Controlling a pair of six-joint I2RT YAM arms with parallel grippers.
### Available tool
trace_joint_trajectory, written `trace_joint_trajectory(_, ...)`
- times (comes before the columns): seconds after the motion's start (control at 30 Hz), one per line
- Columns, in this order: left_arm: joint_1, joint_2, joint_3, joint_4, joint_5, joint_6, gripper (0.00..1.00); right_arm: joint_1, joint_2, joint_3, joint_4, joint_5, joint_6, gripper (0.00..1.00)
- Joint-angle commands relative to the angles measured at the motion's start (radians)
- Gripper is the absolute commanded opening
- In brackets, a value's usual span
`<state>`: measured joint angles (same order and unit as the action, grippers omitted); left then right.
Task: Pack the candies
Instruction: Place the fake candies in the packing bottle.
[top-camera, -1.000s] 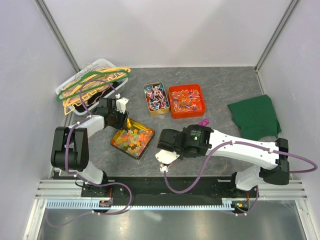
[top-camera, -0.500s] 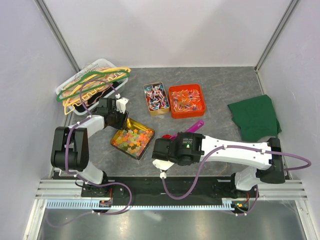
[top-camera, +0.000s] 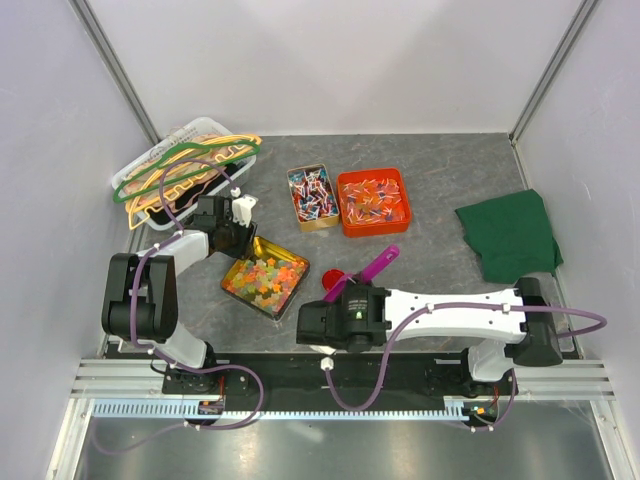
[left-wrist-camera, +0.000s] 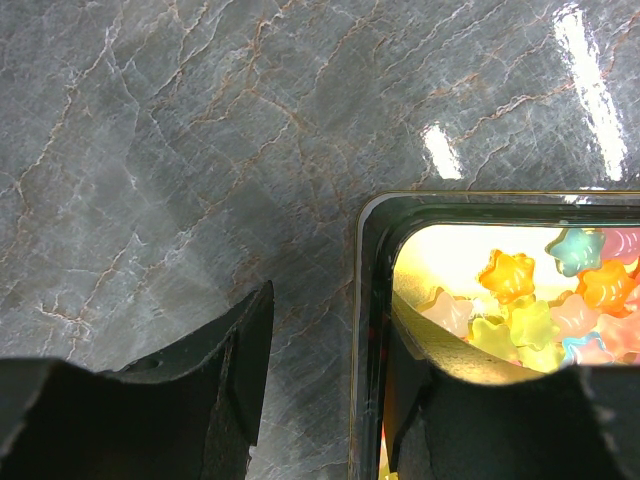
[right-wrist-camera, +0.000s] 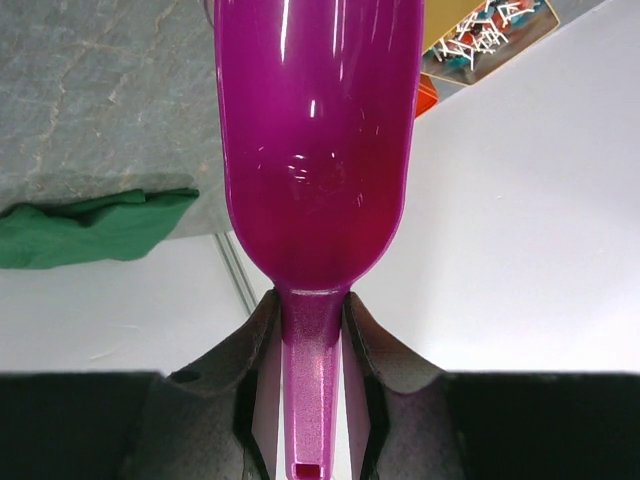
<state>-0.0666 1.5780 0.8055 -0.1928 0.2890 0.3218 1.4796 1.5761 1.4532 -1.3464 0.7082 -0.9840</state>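
Since a second ago the right arm is drawing back toward the near edge and swinging left, so the purple scoop (top-camera: 368, 268) and a round red lid (top-camera: 335, 279) beside it are now showing clear of the wrist. The left arm is staying where it was.

From above, I am seeing pastel star candies (top-camera: 263, 281) (orange, yellow, pink, green) filling the gold tray (top-camera: 294, 293) at centre-left. Small lollipops (top-camera: 310, 195) in red, blue and white are lying farther back, in a small gold tin (top-camera: 318, 227) and in the orange box (top-camera: 375, 231) just beside it. The right arm is stretching low along the front of the table, and the right gripper (top-camera: 338, 291) is holding the scoop by its handle, bowl pointing toward the near left. The left arm is folding back on itself, with the left gripper (top-camera: 232, 228) pointing down at the tray's far corner. A green cloth (top-camera: 510, 235) is lying at the right, and a bin of hangers (top-camera: 185, 165) is sitting at the far left.

On the left wrist, the left gripper (left-wrist-camera: 330, 330) is straddling the tray's wall (left-wrist-camera: 370, 300). One finger is hanging outside over the grey marbled table (left-wrist-camera: 180, 150) and the other is inside against the wall. The jaws are standing apart, with bare table showing between the outer finger and the rim. The star candies (left-wrist-camera: 530, 300) are looking glossy and translucent.

On the right wrist, the right gripper (right-wrist-camera: 312, 335) is pinching narrowly on the scoop's (right-wrist-camera: 315, 150) thin handle. The cloth (right-wrist-camera: 90, 225) and the lollipops are showing beyond it.
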Motion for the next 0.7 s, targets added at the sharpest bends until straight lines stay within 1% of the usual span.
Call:
trace_joint_trajectory(0.0, 0.013, 0.008, 0.035, 0.006, -0.001, -0.027, 0.51, 0.030, 0.024, -0.033, -0.094, 0.086, 0.039, 0.00)
trace_joint_trajectory(0.27, 0.017, 0.007, 0.035, 0.006, 0.006, -0.027, 0.50, 0.044, 0.084, -0.044, -0.082, 0.200, 0.042, 0.00)
trace_joint_trajectory(0.67, 0.024, -0.001, 0.029, 0.009, 0.018, -0.027, 0.50, 0.054, 0.136, 0.012, -0.082, 0.270, 0.041, 0.00)
